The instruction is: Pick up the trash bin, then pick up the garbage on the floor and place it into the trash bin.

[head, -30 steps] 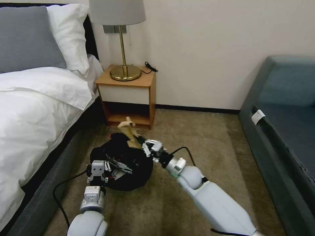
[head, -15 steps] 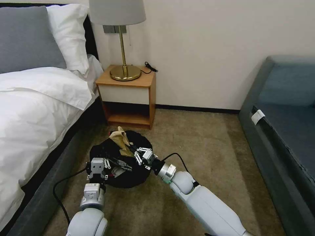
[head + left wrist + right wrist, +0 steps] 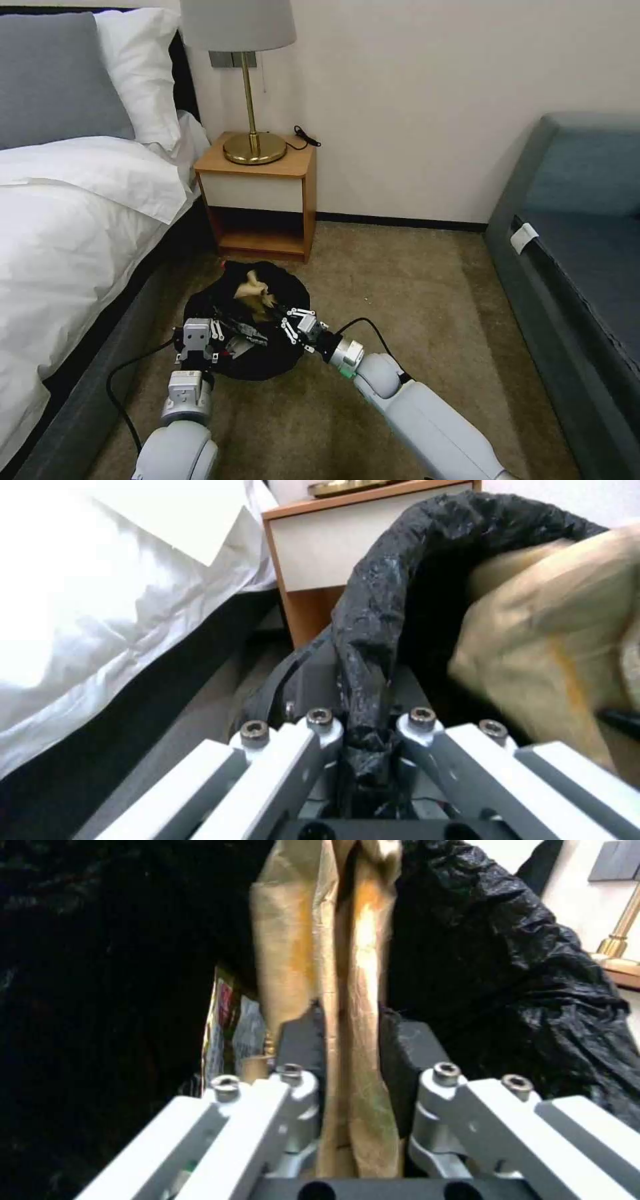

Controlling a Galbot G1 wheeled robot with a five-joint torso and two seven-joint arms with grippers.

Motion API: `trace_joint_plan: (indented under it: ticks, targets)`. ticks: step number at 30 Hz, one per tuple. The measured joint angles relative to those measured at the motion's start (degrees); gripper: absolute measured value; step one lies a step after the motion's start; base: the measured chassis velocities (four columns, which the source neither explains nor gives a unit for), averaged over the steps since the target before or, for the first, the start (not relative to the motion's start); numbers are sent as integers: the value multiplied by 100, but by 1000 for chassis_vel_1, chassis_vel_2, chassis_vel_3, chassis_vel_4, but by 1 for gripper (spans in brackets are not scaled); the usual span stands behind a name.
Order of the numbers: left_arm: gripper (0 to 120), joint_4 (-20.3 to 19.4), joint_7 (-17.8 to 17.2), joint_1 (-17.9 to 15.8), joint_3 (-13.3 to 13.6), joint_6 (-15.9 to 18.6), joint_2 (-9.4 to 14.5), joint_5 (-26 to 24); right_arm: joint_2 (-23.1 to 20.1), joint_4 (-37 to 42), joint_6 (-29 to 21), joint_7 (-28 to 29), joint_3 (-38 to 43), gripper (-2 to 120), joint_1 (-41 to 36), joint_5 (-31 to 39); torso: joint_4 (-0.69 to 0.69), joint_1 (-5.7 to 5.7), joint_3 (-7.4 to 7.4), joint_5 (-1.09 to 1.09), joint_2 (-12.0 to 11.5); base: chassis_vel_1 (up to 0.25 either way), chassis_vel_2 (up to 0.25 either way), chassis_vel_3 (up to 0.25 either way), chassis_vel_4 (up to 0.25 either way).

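Carpet, lower centre: your left hand [image 3: 197,335] pinches the bin [image 3: 248,363] rim; right hand [image 3: 288,319] releases the paper [image 3: 252,291]. Keep opening now that it hangs inside.

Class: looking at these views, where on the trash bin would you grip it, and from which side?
Grip the trash bin at its thin bag-covered rim, coming from the robot's near side. The rim is narrow enough to fit between jaws; the left gripper already pinches it there, while the right gripper releases the tan paper into the opening.
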Motion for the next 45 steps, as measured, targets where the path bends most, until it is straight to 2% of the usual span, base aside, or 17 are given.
trace_joint_plan:
  ticks: [1, 4, 5, 8, 10, 12, 14, 15, 18, 21, 37, 45]
  targets:
    - [4, 0, 0, 0, 0, 0, 0, 0, 0, 0, 0, 0, 0, 22, 0, 0, 0, 0, 0, 0, 0, 0, 0, 0, 0]
    - [4, -8, -4, 8, -3, -16, -7, -3, -11, 8, 14, 14, 31, 38, -46, -49, 0, 0, 0, 0, 0, 0, 0, 0, 0]
    - [4, -8, -4, 8, -3, -16, -7, -3, -11, 8, 14, 14, 31, 38, -46, -49, 0, 0, 0, 0, 0, 0, 0, 0, 0]
    - [4, -8, -8, 23, 0, -42, -22, -5, -33, 56, 16, 40, 76, 51, -109, -74, 0, 0, 0, 0, 0, 0, 0, 0, 0]
    - [4, -8, -9, 26, 0, -48, -22, -5, -40, 68, 16, 43, 88, 54, -121, -77, 0, 0, 0, 0, 0, 0, 0, 0, 0]
    - [4, -8, -17, 43, 0, -54, -21, -5, -69, 128, 16, 61, 138, 65, -165, -79, 0, 0, 0, 0, 0, 0, 0, 0, 0]
    - [4, -8, -33, 51, 6, -54, -14, -6, -81, 154, 16, 83, 163, 69, -181, -84, 0, 0, 0, 0, 0, 0, 0, 0, 0]
    - [4, 3, -50, 55, 22, -54, -8, -5, -83, 179, 13, 113, 197, 77, -190, -103, 0, 0, 0, 0, 0, 0, 0, 0, 0]
    - [4, 31, -61, 46, 51, -51, -24, -2, -73, 232, 0, 157, 238, 83, -194, -111, 0, 0, 0, 0, 0, 0, 0, 0, 0]
    - [4, 72, -63, 8, 82, -41, -66, 7, -64, 338, -50, 205, 293, 98, -218, -106, 0, 0, 0, 0, 0, 0, 0, 0, 0]
    - [4, 70, -68, 24, 89, -39, -95, 42, -115, 600, -121, 258, 698, 100, -410, 33, 0, 0, 0, 1, 0, 0, 0, 0, 0]
    - [4, 192, -68, -122, 177, -38, -133, 45, -269, 768, -209, 264, 1496, 100, -564, 458, 0, 0, 0, 1, 0, 0, 0, 0, 0]
